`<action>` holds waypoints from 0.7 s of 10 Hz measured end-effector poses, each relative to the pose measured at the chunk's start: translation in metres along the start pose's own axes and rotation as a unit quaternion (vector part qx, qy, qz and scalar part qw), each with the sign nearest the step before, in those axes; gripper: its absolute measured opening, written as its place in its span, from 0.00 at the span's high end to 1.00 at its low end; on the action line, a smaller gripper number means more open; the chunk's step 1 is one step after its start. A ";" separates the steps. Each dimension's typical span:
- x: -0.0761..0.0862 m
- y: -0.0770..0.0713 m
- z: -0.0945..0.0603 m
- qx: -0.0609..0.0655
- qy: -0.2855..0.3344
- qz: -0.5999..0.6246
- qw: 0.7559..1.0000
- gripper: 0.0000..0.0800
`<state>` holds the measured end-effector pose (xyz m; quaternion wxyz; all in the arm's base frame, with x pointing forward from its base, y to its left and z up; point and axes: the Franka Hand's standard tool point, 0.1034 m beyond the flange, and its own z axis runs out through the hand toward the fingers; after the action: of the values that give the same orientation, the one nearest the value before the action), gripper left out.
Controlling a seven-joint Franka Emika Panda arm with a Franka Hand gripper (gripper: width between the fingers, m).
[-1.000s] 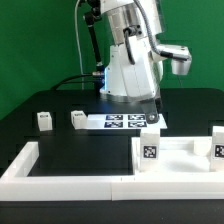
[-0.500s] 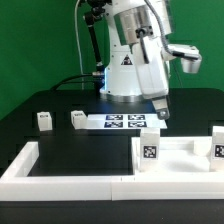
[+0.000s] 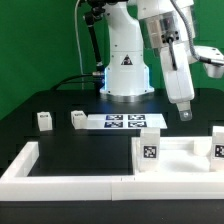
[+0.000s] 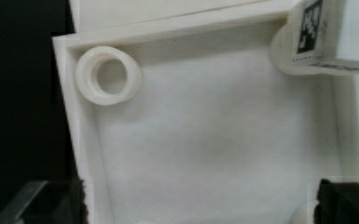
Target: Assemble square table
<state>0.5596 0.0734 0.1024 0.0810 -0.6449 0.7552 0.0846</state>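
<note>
Hanging released, jaws spread wide with nothing between them, claw (image 3: 183, 112) hovers over the square panel (image 3: 180, 158). Panel lies on the worktop (image 3: 100, 142) at the exterior view's right, just beside the border wall (image 3: 60, 172). Two tagged legs (image 3: 149, 150) stand upright at the panel; two loose legs (image 3: 44, 121) sit well apart, near the marker board (image 3: 125, 122).

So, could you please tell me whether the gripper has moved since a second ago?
Yes. The gripper has swung toward the exterior view's right, from above the right end of the marker board to a spot beyond it.
</note>
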 end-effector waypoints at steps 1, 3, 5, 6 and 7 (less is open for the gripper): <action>0.002 0.001 0.001 0.003 0.002 -0.001 1.000 0.19; 0.017 0.028 0.014 0.028 0.025 0.001 0.999 0.19; 0.027 0.060 0.039 0.022 0.049 -0.006 0.999 0.19; 0.028 0.064 0.055 0.014 0.059 -0.011 0.998 0.19; 0.029 0.061 0.071 0.005 0.066 -0.013 0.998 0.19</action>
<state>0.4957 0.0714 0.0281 0.0356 -0.6583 0.7510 0.0373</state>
